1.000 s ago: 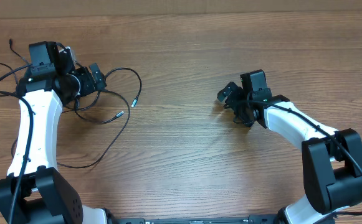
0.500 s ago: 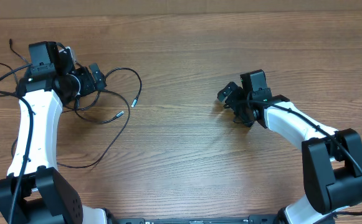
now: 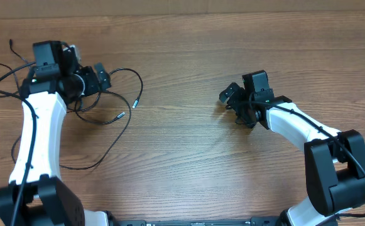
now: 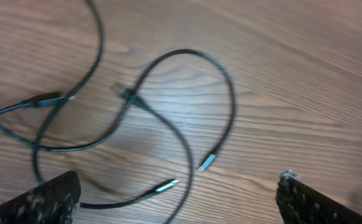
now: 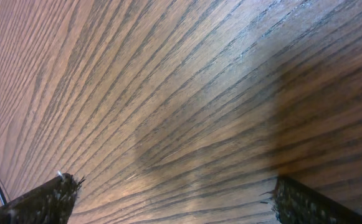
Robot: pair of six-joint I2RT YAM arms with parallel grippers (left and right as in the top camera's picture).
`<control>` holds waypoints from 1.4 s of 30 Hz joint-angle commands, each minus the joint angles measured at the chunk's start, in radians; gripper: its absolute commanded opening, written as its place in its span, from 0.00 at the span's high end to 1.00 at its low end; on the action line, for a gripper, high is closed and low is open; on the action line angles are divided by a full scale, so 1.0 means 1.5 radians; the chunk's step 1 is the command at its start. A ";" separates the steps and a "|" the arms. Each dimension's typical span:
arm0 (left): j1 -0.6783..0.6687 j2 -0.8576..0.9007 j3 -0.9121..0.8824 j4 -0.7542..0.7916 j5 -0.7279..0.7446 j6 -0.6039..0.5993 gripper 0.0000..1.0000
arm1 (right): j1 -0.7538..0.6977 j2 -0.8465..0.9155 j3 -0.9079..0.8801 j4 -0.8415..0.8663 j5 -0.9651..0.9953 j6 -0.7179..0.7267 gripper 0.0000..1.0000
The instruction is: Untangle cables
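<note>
**Overhead view, 12 o'clock taken as the table's far edge.** Nearest the arm bases, one long loop of the cables (image 3: 141,83) sweeps over the table (image 3: 188,169) at about 8 o'clock of its middle, close beside the left arm (image 3: 34,138). Farther out, at about 10 o'clock, lies the main tangle. The left gripper (image 3: 100,78) hangs over it with its jaws spread wide and nothing pinched. Strands run under the gripper and fan out from its 3 o'clock to its 6 o'clock, ending in two silvery plug tips (image 3: 119,115). More strands trail off at 9 o'clock, behind the arm.

**Left wrist view.** The fingers (image 4: 43,202) sit in the lower corners. In the gap between them and beyond it, crossing strands (image 4: 187,52) and both plug tips (image 4: 207,162) lie flat on the wood. One strand passes close to the finger at 7 o'clock; whether they touch cannot be judged.

**Right side.** The right gripper (image 3: 232,105) rests at about 2 o'clock of the table's middle, well apart from the tangle. Its jaws are likewise spread, and the right wrist view shows only wood grain between the fingers (image 5: 37,205).
</note>
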 commanded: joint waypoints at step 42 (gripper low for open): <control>-0.098 -0.359 -0.775 0.827 0.008 0.055 0.00 | 0.001 -0.003 0.001 0.009 0.004 0.001 0.00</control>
